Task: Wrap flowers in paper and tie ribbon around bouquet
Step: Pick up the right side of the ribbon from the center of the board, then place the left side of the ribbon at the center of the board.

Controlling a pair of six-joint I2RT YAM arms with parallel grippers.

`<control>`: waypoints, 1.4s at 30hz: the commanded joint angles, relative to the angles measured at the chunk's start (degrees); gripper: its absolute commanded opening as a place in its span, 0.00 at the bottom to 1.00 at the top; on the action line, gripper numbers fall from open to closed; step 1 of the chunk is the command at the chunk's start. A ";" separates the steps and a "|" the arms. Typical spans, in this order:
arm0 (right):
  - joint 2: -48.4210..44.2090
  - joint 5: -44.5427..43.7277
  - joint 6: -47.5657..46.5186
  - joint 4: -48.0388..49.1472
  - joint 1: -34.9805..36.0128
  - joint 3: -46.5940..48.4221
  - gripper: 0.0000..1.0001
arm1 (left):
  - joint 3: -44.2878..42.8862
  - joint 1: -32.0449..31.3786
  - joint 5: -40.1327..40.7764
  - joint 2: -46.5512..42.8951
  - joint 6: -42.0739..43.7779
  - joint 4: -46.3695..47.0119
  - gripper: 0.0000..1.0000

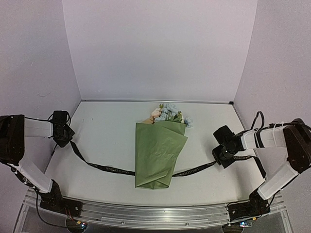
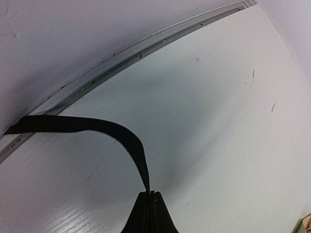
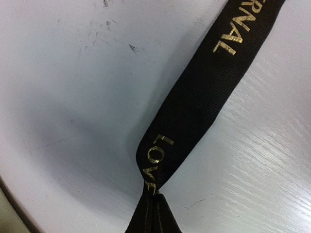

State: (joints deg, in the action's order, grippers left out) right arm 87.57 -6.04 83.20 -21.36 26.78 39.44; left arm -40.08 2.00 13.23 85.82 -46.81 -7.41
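**Both grippers pinch the ribbon, bouquet lying between them**

At the bottom centre of the left wrist view, the left gripper (image 2: pixel 149 195) has its fingers pressed together on a thin edge of the ribbon (image 2: pixel 102 126). From there the ribbon rises and curls away to the left of the frame. At the bottom centre of the right wrist view, the right gripper (image 3: pixel 150 198) is likewise clamped on the ribbon. The band bunches at the fingertips, then widens toward the upper right, showing gold letters.

In the top view the ribbon sags in a shallow arc across the table (image 1: pixel 102 126), from the left gripper at mid-left to the right gripper at mid-right. It goes out of sight at the lower left edge of the paper (image 1: pixel 158 153) and reappears at its lower right edge.

The bouquet lies at centre frame, narrow folded end toward the bottom. The flowers (image 1: pixel 167 112) poke out of its top edge.
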 commanded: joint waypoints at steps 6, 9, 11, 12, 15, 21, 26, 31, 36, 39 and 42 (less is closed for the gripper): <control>2.53 4.93 -4.91 0.17 -5.46 -0.25 0.00 | -9.52 0.39 1.32 2.71 0.01 1.33 0.00; 2.04 5.21 -6.02 0.17 -6.75 0.85 0.00 | -11.21 0.69 1.81 3.45 0.52 1.45 0.00; 2.15 5.47 -6.73 0.17 -7.28 1.80 0.00 | -12.75 0.95 1.47 4.50 0.88 1.33 0.00; 2.43 5.56 -7.02 0.17 -7.52 2.44 0.00 | -13.36 0.98 1.20 5.01 0.96 1.28 0.00; 3.40 6.30 -7.97 0.17 -8.37 4.45 0.00 | -14.92 1.00 0.27 6.01 1.20 1.31 0.00; 4.81 7.16 -10.40 0.17 -9.20 8.09 0.00 | -15.85 1.20 0.66 7.63 1.35 1.23 0.00; 6.48 7.40 -13.74 -0.62 -9.30 13.88 0.00 | -16.47 1.82 -0.01 9.63 1.34 1.92 0.00; 8.05 8.09 -15.88 -2.72 -9.30 19.20 0.00 | -17.08 2.49 -1.22 10.69 1.69 2.91 0.00; 6.85 8.17 -17.45 -4.51 -9.11 19.98 0.00 | -18.10 3.22 -2.31 11.21 2.50 4.47 0.00; 6.23 9.03 -18.07 -5.08 -9.02 19.56 0.00 | -19.45 3.42 -3.39 11.51 3.34 5.01 0.00; 5.54 8.84 -19.01 -5.18 -8.60 18.61 0.00 | -18.98 3.36 -4.11 10.05 3.58 6.82 0.00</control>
State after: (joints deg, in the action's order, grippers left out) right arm 94.89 2.90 66.47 -24.49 17.70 58.21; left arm -56.71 5.00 10.44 96.95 -44.77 -5.02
